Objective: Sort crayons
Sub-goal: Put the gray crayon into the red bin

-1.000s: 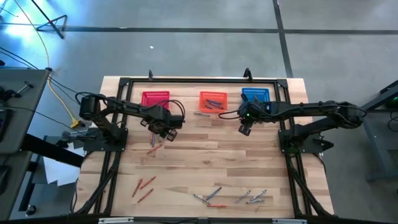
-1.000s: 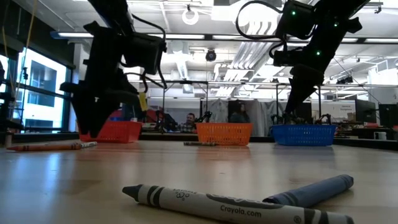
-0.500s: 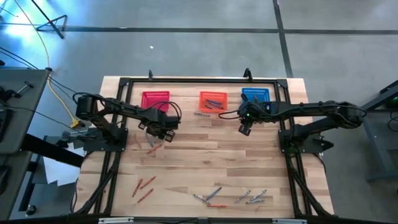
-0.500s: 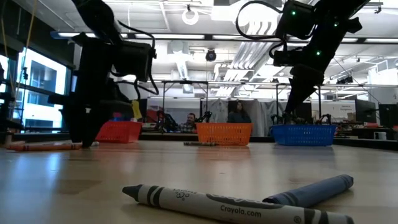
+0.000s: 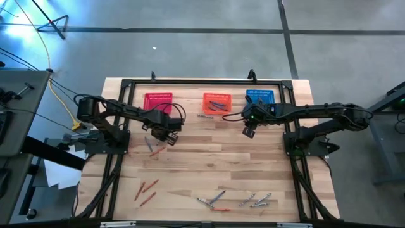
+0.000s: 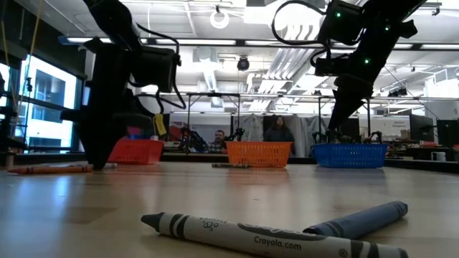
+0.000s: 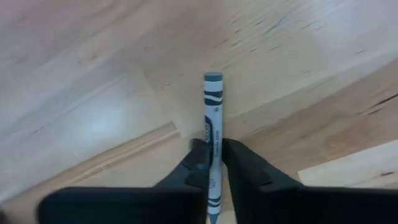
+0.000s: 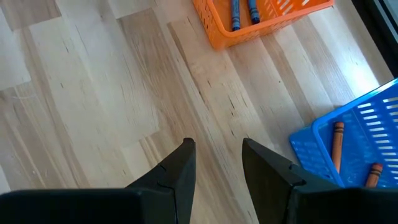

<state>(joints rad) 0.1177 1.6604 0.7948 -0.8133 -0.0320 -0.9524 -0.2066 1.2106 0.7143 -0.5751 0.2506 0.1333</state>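
While your left gripper [image 7: 211, 163] pinches a grey crayon [image 7: 212, 134] low over the worktop [image 5: 209, 155] near the red basket [image 5: 157, 101], your right gripper [image 8: 216, 163] hangs spread and empty by the orange basket [image 8: 249, 25] and blue basket [image 8: 348, 140].

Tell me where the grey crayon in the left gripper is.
High view: the left gripper is low over the table's left half, in front of the red basket; the grey crayon sits between its fingers.
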